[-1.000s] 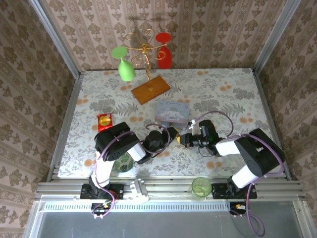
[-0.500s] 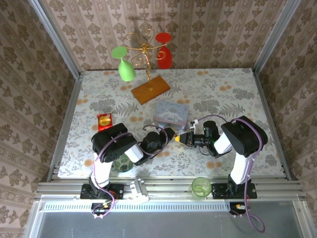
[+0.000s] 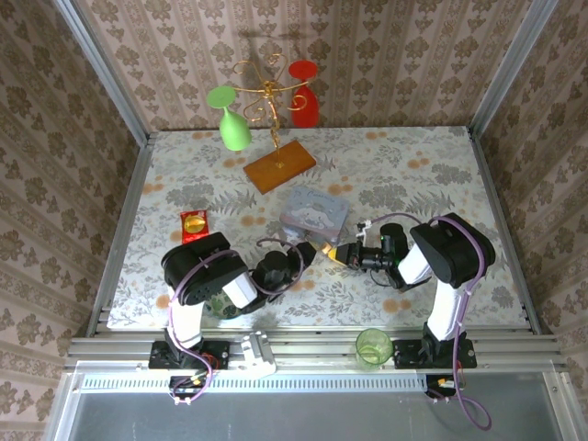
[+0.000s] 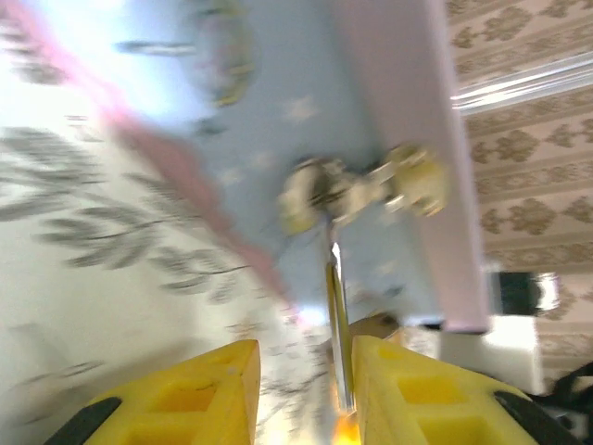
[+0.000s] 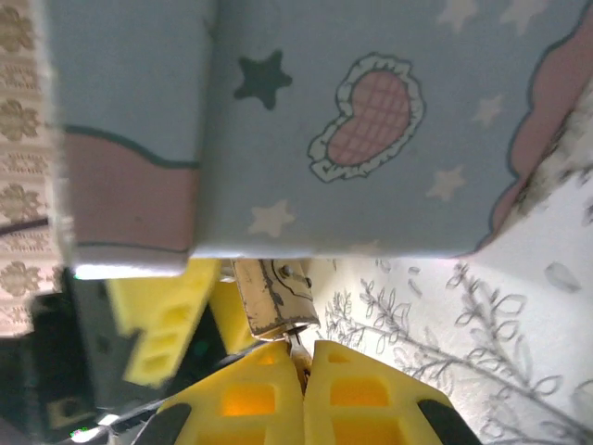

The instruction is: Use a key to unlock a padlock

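Both pieces off bench, judging by grips. Right end effector (image 5: 302, 363) pinching key at end of padlock's body, just beside pale blue tin (image 5: 306, 111). Left end effector (image 4: 304, 394) around padlock, fingers looking apart — cannot tell whether clamping. Insertion done, turning under way, shackle release apparently not yet done.
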Controlling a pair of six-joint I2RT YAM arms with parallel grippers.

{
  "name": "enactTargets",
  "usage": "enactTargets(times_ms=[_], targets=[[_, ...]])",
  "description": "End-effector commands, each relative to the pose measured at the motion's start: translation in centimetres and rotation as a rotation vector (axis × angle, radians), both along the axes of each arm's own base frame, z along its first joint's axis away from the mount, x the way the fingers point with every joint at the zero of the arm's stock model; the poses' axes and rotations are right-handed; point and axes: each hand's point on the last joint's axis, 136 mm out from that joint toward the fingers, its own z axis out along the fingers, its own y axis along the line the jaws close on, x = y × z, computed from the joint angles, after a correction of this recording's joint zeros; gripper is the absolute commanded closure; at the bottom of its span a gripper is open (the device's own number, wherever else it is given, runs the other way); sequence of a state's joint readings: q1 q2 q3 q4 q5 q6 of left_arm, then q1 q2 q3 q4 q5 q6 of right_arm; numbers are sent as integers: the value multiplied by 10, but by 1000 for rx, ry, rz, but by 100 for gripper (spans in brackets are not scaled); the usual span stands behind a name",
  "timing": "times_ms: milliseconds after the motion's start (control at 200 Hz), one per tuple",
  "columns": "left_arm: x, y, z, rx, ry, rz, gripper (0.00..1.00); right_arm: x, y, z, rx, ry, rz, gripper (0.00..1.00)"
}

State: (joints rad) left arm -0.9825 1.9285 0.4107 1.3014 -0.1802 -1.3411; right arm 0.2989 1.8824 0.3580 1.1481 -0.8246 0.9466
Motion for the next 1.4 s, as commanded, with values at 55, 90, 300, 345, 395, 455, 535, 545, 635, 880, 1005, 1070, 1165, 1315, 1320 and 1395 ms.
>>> enactTargets(times_ms=[55, 90, 300, 345, 395, 455, 535, 545, 635, 880, 1005, 1070, 1165, 1315, 1320, 1395], targets=[[4, 18, -22, 109, 9, 29, 67, 20, -10, 1, -21, -19, -94, 100], [4, 18, -23, 110, 8, 27, 66, 20, -10, 0, -21, -13, -93, 100], [7, 6, -11, 138, -26, -11, 67, 16, -12, -11, -82, 24, -85, 94], [8, 7, -7, 165, -34, -9, 66, 12, -13, -17, -120, 37, -75, 89], [10, 8, 2, 189, -59, -10, 64, 8, -12, -20, -157, 43, -58, 83], [11, 10, 11, 237, -88, -16, 63, 5, -12, -22, -194, 55, -42, 81], [13, 13, 21, 315, -115, -26, 60, 3, -10, -24, -234, 76, -15, 71], [14, 12, 24, 319, -121, -29, 60, 2, -10, -25, -237, 79, -14, 69], [16, 10, 37, 364, -160, -46, 60, 6, -18, -22, -289, 81, -56, 60], [24, 3, 46, 448, -199, -123, 67, 21, -24, 0, -523, -69, -47, 52], [30, 6, 44, 481, -190, -152, 71, 24, -10, 3, -686, -156, 21, 50], [30, 8, 44, 523, -201, -153, 71, 25, -6, -3, -747, -154, 39, 50], [30, 11, 43, 549, -201, -156, 71, 27, -5, -11, -863, -165, 38, 50], [27, 16, 38, 505, -180, -142, 72, 24, -1, -12, -1056, -213, 28, 50], [26, 16, 38, 505, -180, -142, 72, 24, 0, -11, -1058, -214, 30, 50], [24, 18, 38, 507, -178, -146, 72, 22, -1, -10, -1103, -227, 16, 51]])
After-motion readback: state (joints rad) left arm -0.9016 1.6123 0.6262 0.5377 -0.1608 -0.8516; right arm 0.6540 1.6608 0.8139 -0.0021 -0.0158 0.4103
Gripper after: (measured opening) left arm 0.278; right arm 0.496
